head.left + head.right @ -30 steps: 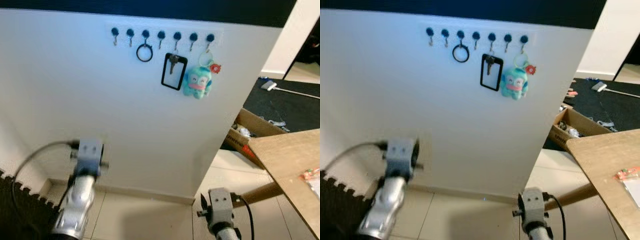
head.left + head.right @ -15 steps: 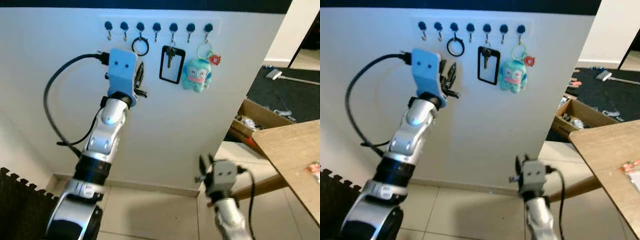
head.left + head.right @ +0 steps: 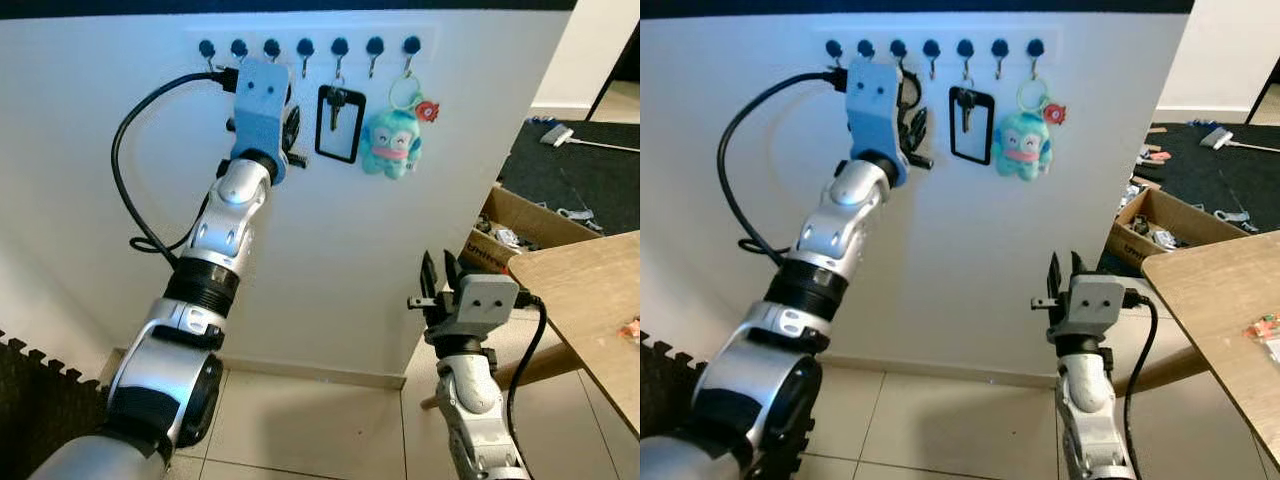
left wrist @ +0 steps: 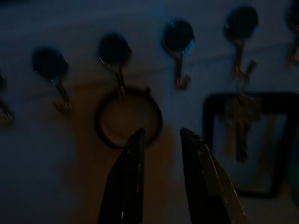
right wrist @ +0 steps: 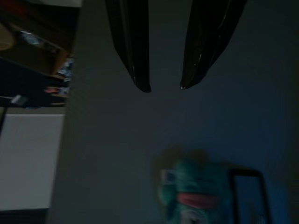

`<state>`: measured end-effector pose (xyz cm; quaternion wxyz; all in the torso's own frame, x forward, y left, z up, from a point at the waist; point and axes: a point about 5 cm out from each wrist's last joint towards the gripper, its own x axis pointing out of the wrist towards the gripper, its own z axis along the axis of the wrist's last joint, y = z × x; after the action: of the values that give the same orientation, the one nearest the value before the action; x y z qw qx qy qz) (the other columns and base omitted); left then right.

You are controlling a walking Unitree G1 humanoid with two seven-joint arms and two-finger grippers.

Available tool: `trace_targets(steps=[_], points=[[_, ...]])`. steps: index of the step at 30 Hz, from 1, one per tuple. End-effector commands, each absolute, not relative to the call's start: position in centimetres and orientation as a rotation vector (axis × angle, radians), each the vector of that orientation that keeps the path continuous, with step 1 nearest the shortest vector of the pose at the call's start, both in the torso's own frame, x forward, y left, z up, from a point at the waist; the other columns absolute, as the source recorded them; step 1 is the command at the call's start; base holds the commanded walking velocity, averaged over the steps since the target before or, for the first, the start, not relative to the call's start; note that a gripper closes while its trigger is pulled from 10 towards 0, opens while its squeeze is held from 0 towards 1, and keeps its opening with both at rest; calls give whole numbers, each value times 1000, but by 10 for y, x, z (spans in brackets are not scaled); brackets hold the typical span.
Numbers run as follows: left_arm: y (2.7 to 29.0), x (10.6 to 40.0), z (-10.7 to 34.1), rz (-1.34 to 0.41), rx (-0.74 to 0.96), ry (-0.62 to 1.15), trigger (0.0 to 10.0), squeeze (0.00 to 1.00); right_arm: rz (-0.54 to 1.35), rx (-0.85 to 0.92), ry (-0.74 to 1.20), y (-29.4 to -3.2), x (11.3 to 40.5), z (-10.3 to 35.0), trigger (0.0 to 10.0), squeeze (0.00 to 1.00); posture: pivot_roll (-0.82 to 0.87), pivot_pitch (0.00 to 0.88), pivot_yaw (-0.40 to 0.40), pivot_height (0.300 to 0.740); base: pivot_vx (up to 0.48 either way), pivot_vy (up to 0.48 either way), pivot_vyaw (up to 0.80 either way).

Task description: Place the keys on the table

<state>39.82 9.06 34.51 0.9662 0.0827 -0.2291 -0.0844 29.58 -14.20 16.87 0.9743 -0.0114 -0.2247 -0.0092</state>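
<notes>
The left gripper (image 4: 161, 135), fingers parted and empty, is reaching for the dark round key ring (image 4: 128, 116) on its wall hook (image 4: 113, 53); next it likely must close on the ring's lower rim.

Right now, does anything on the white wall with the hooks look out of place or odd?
One mismatch: the left gripper, fingers open, is aimed at the bare black ring, while the keys hang two hooks along inside a black rectangular frame, beside the teal plush toy.

Teal plush charm (image 3: 393, 143) on the far-right hook — cardboard box (image 3: 522, 232) on the floor beyond
</notes>
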Motion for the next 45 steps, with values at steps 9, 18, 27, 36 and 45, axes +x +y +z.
trace_targets(steps=[9,18,27,36,45], points=[[116,398,360,-82,196,-528,10000,0,2,2,-453,-136,291,178,10000,0,0,177,86,740,0,0,0],[105,407,352,-83,195,-506,10000,0,26,30,-476,-129,291,197,10000,0,3,191,84,740,0,0,0],[95,412,350,-101,195,-483,10000,0,7,40,-494,-131,286,207,10000,0,-38,205,100,740,0,0,0],[94,415,350,-86,202,-475,10000,0,-17,38,-488,-136,282,211,10000,0,-67,213,110,740,0,0,0],[107,417,354,-17,215,-489,10000,0,-29,40,-479,-138,279,212,10000,0,-75,214,112,740,0,0,0]])
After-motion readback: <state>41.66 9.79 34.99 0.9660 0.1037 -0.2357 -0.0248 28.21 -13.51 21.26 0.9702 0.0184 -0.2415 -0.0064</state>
